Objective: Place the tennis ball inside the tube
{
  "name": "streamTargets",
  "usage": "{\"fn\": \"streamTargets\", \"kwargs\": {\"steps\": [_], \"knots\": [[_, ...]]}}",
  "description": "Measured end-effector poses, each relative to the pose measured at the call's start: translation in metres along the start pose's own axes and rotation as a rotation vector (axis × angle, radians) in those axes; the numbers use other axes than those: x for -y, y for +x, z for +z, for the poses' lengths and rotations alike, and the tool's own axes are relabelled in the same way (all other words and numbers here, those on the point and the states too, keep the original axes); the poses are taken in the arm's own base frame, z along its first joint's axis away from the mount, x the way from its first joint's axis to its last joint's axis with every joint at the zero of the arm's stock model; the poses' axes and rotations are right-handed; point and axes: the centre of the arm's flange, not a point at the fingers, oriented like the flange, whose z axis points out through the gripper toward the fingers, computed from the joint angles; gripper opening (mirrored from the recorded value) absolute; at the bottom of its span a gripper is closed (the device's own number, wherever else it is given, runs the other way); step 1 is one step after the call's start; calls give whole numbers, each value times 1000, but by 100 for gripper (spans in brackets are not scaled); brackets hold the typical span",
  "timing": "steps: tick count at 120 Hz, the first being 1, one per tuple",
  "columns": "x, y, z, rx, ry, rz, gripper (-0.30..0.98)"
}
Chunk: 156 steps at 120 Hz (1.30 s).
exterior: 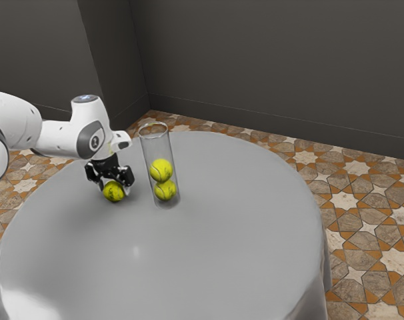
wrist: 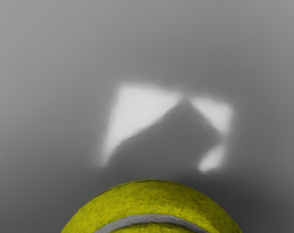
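The gripper (exterior: 114,189) is low over the table (exterior: 242,253), with its black hand directed down at the loose tennis ball (exterior: 113,193). I cannot tell from the pictures if the fingers are closed on this ball or only stand around it. The ball is outside the tube (exterior: 155,148), near it, on the exterior view's left of it. The tube is transparent, tall and narrow, and it stands upright on the table with its round rim at the top. Inside it are two other yellow balls, one above the other: the lower ball (exterior: 165,191) is near the bottom, and the upper ball (exterior: 161,171) sits on it, about at the middle of the tube's height. In the wrist view, the loose ball is just under the hand, yellow with a pale curved seam, and beyond it the grey table surface has a bright reflection (wrist: 137,109) with a dark, pointed shape cutting into it.
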Motion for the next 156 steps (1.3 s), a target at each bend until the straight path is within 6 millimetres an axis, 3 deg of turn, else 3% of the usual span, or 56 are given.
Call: {"fn": "streamTargets", "kwargs": {"steps": [41,59,69,81,94,110,125,156], "knots": [[3,0,-2,-2,2,3,44],[3,0,-18,-12,8,6,41],[0,0,-58,-46,12,10,38],[-16,-7,-139,-112,15,31,37],[-36,-27,-226,-172,15,56,37],[-59,-54,-296,-207,14,88,37],[-95,-61,-313,-200,-1,143,37],[-144,-33,-294,-165,-34,216,36]]}}
